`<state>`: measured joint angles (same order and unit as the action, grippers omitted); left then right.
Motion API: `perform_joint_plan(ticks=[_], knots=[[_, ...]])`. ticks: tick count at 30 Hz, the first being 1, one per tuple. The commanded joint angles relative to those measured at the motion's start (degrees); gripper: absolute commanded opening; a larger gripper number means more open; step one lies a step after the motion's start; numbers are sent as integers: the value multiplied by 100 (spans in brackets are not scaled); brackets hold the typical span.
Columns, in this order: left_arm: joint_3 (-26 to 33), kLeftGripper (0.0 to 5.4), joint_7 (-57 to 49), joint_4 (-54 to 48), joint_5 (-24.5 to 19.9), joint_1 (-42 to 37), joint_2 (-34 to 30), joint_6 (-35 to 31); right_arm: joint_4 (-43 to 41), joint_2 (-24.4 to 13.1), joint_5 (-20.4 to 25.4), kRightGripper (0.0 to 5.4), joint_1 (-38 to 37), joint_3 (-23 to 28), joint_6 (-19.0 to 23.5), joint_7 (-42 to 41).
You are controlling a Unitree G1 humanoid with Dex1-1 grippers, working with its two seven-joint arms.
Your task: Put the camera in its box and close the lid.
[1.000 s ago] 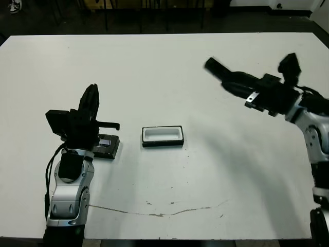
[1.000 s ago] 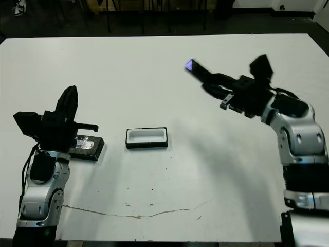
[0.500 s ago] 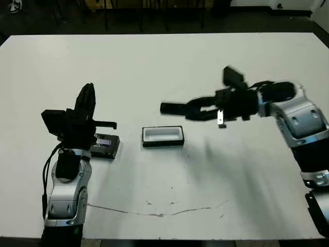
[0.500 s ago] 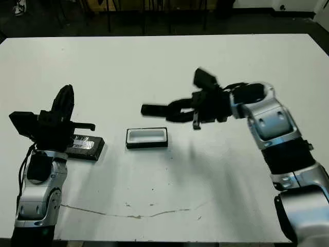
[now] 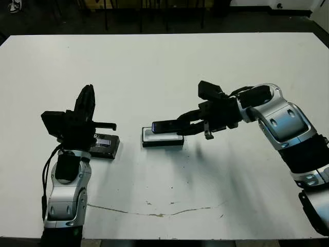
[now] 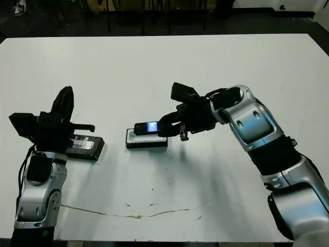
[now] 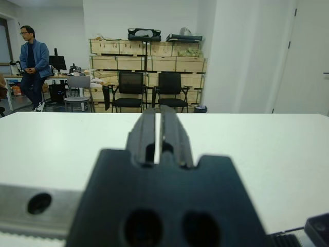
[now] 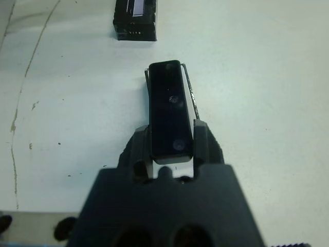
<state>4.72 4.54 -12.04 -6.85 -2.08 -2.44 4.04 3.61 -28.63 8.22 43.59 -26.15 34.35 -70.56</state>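
I read this as the placing step: my right gripper [image 5: 193, 123] hangs over the box [image 5: 163, 140], jaws clamped on one end of the camera [image 6: 147, 127]. The camera sits just above the box, its long axis along the box's length, free end pointing toward my left arm, dark lens face facing up. Next I'd need to lower it level into the white lining and let go. The lid [image 5: 105, 145] lies flat beside the left gripper [image 7: 159, 135], whose jaws are nearly together on nothing.
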Motion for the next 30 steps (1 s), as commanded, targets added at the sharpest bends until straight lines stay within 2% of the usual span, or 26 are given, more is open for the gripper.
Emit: perform_joint_plan(ticks=[1, 30], knots=[[-13, 0, -28, 40, 52, 91, -21, -66, -2, 29, -89, 60, 61, -111, 115, 32], [-81, 0, -55, 62, 110, 116, -28, -25, 855, 459, -486, 60, 351, -381, -252, -123]])
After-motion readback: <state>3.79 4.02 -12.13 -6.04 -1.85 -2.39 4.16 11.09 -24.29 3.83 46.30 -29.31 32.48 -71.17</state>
